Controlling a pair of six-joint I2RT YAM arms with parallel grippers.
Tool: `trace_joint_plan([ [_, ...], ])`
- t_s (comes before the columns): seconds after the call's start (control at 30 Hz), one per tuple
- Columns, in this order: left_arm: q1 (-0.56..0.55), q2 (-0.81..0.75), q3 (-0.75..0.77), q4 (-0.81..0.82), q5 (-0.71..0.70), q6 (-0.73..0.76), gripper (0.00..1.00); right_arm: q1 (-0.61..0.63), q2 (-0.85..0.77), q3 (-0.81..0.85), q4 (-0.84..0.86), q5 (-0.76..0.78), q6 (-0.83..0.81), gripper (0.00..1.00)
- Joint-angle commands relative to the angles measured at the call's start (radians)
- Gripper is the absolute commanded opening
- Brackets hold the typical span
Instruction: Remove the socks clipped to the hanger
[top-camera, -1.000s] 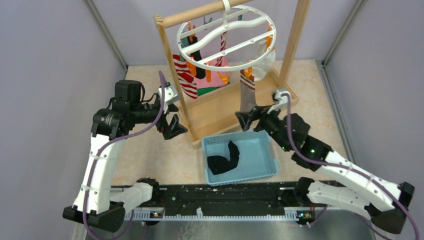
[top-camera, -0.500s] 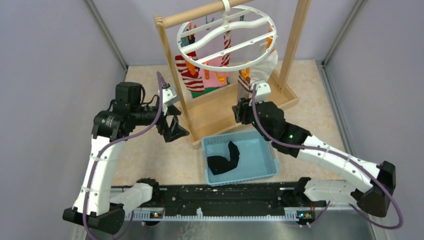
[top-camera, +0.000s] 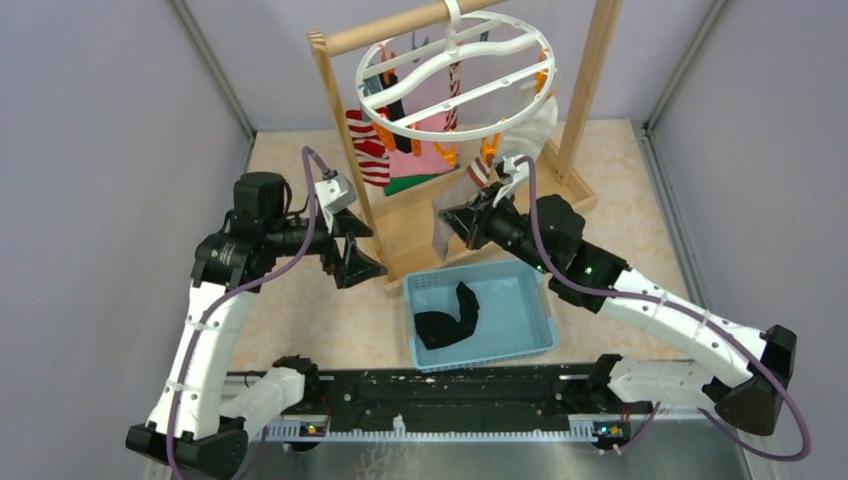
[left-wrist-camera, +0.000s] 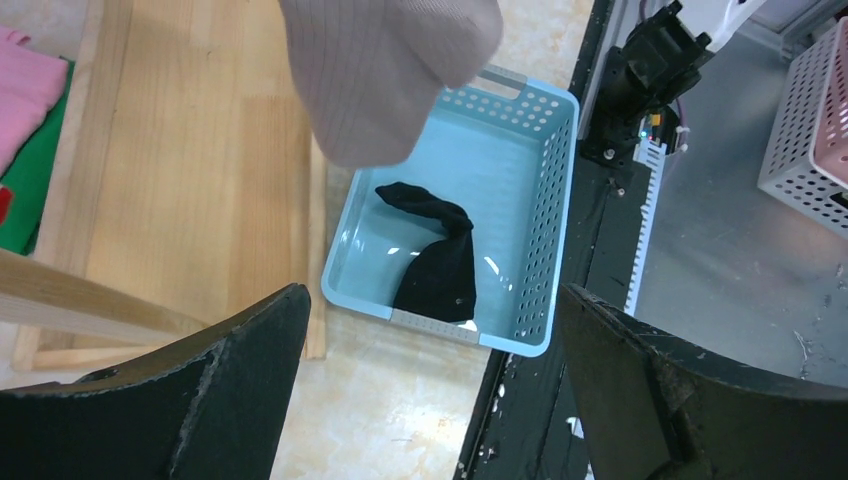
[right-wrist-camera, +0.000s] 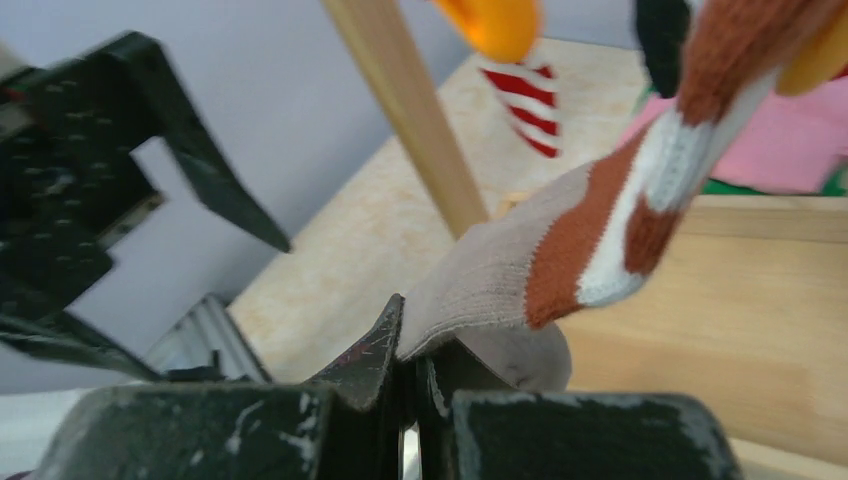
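Now: your right gripper (right-wrist-camera: 405, 345) is pinched shut on the grey knit sock with brown and white bands (right-wrist-camera: 560, 250), just below the large round white plastic hanger (top-camera: 452, 133). The sock stretches up toward the hanger's rim. Your left gripper (left-wrist-camera: 432, 292) is spread wide, holding nothing, lower and left of the hanger.

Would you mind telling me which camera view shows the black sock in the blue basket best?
The left wrist view: the black sock lies large and unobstructed in the basket. The top external view shows it smaller; the right wrist view misses it.
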Motion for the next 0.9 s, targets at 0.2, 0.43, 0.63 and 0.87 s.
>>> trace_joint_plan([
  [0.2, 0.005, 0.019, -0.029, 0.175, 0.103, -0.091, 0.99, 0.002, 0.049, 0.020, 0.246, -0.312, 0.229, 0.00],
  [0.43, 0.004, 0.070, 0.000, 0.239, 0.198, -0.169, 0.99, 0.000, 0.081, 0.040, 0.271, -0.447, 0.292, 0.00],
  [0.63, 0.004, 0.094, -0.017, 0.254, 0.306, -0.193, 0.99, -0.026, 0.119, 0.038, 0.336, -0.591, 0.380, 0.00],
  [0.87, 0.002, 0.095, -0.013, 0.343, 0.445, -0.309, 0.99, -0.035, 0.156, 0.069, 0.364, -0.651, 0.401, 0.00],
])
